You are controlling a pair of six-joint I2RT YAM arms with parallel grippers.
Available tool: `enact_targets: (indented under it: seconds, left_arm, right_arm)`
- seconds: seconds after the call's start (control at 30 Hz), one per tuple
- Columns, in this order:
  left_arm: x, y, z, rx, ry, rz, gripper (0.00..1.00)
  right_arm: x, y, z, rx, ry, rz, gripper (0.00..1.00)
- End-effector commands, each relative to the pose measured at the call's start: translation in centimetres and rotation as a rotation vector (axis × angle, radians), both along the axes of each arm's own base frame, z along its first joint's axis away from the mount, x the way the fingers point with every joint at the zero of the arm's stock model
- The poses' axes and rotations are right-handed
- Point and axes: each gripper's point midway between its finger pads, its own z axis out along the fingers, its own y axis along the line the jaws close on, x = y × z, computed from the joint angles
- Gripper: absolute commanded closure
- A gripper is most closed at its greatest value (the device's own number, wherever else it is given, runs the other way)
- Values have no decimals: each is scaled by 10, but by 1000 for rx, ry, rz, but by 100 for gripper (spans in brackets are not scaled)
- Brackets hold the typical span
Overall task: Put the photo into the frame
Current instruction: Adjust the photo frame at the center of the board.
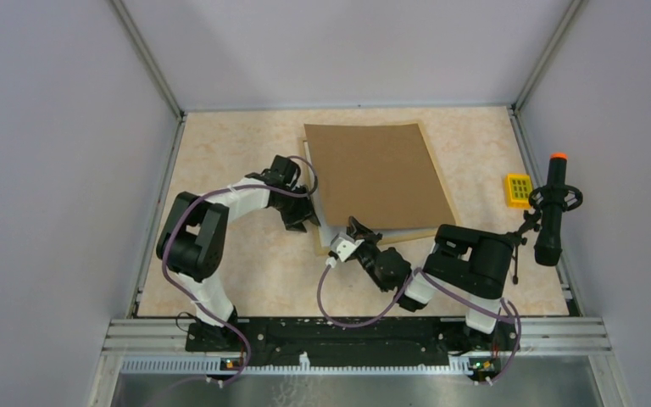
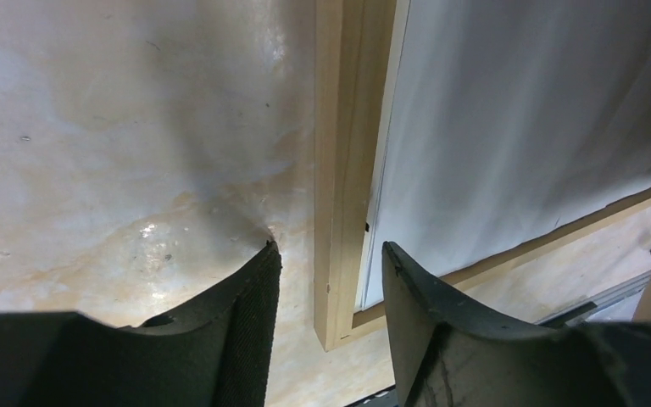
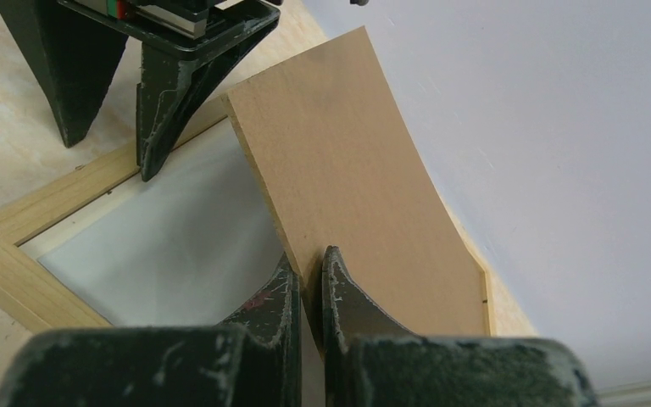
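The right hand [image 3: 309, 264] is closed hard on the near edge of the brown backing board [image 3: 356, 161], two fingers pinching the thin sheet between them. From that grip the board rises at a tilt and bows a little along its length, with its far end reaching down toward the far side of the frame. The left hand [image 2: 331, 250] is about half open and holds nothing. It straddles the left rail of the frame [image 2: 339, 170] close to the near corner, one finger over the bare bench [image 2: 119, 127] outside the moulding and the other over the white sheet [image 2: 517, 127] that lies inside it. In the right wrist view the inner fingertip looks to be touching the rail or just beside it. The frame lies flat on the bench beneath the raised board. The photo does not show in any view: no orange or blue print is visible, and I cannot tell whether the white sheet is its back or a mat. I judge the step in hand to be moving the backing board over the frame's opening. To do it well, the pinch should be kept firm and the swing slow, since the board flexes. The left hand should brace the rail so the frame cannot slide, and the board's free edge should not drag across the white sheet
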Motion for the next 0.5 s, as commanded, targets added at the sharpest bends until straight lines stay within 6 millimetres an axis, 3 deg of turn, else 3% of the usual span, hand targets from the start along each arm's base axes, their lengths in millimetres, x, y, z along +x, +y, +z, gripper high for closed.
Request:
enact_targets:
  seconds: [0.0,0.47]
  left_arm:
    - [9,-1,0,24,-31,31,50]
    - [10,1,-17,106,-28,25,50]
  right_arm:
    - [-1,0,47,419,37,24,100]
    - [-2,0,47,427,42,35,100]
